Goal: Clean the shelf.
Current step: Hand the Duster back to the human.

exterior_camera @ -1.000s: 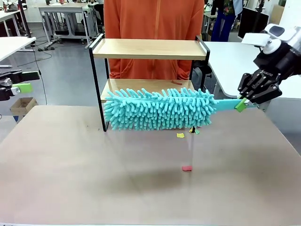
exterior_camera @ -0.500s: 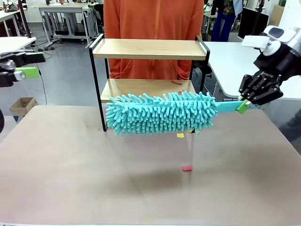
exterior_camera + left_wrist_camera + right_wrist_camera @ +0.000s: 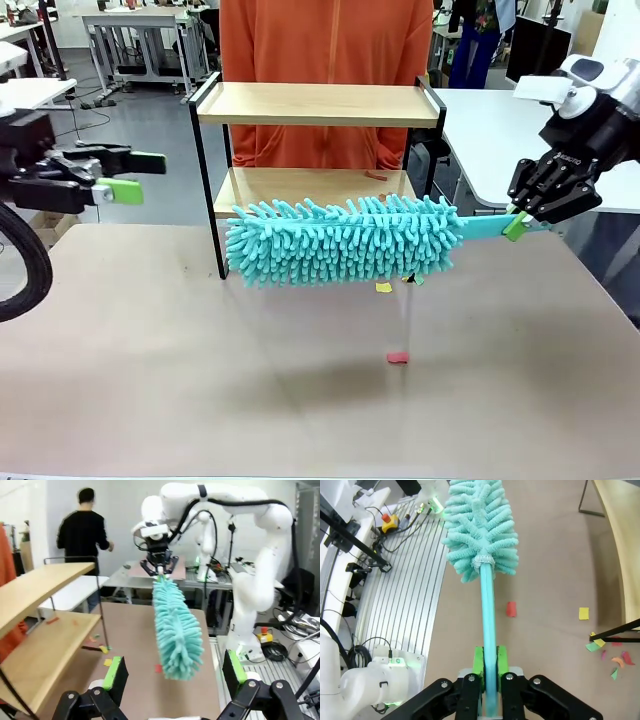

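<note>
At the left edge of the frame the left pincer (image 3: 125, 175) hangs open and empty, level with the gap between the boards of the small two-tier wood-and-black-wire shelf (image 3: 315, 104) at centre. That rack looks light and likely to slide; steady it by a side rail. Right, the right pincer (image 3: 515, 222) clamps the fluffy turquoise duster (image 3: 340, 240) by its handle, over open brown counter (image 3: 200, 380) strewn with small coloured paper scraps (image 3: 397, 357).

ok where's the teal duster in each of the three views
Front view: the teal duster lies level across the middle, before the shelf's lower board.
Left wrist view: centre, hanging toward the camera from the right pincer.
Right wrist view: its handle rises from the bottom centre, head at top.
Shared landmark: the red paper scrap on the table.
</note>
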Motion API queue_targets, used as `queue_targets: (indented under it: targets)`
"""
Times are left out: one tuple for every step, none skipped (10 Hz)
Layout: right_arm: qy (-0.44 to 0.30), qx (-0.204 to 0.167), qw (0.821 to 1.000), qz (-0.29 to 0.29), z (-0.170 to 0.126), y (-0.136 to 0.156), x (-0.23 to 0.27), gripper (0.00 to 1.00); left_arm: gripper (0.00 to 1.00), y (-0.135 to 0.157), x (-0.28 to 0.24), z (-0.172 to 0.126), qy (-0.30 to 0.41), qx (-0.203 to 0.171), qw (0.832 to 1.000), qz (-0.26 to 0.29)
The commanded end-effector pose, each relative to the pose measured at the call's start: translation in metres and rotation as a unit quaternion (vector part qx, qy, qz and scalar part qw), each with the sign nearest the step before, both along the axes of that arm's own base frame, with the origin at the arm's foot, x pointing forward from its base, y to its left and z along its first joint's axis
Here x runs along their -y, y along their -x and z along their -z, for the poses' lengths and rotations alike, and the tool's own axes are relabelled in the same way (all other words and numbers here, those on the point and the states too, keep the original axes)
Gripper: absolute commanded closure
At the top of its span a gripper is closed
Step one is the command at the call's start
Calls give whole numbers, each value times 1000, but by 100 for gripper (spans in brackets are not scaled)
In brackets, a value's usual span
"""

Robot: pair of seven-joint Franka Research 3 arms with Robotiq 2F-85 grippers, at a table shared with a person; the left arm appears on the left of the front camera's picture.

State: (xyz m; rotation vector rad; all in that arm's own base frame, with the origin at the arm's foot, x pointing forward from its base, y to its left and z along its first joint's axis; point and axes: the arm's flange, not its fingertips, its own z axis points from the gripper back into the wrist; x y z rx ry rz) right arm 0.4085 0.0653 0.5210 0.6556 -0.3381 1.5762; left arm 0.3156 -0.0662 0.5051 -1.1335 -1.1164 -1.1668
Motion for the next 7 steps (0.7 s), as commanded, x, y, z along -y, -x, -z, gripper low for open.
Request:
queue_targets:
  targets:
    - [-12,3,1000,0,-2,0,0,87,0,94,29,48,-12,-18,1000,22]
    - [-12,3,1000,0,-2,0,0,87,0,100,37,53,-13,-24,999,32]
    - [-12,3,1000,0,-2,0,0,87,0,103,46,61,-16,-25,999,37]
    - [-12,3,1000,0,-2,0,0,87,0,99,51,68,-15,-34,999,23]
    - [-12,3,1000,0,-2,0,0,87,0,89,48,64,-39,-45,998,-22]
    - [-12,3,1000,0,-2,0,0,87,0,6,36,7,-23,-21,999,44]
    - [-12,3,1000,0,-2,0,0,87,0,6,36,7,-23,-21,999,44]
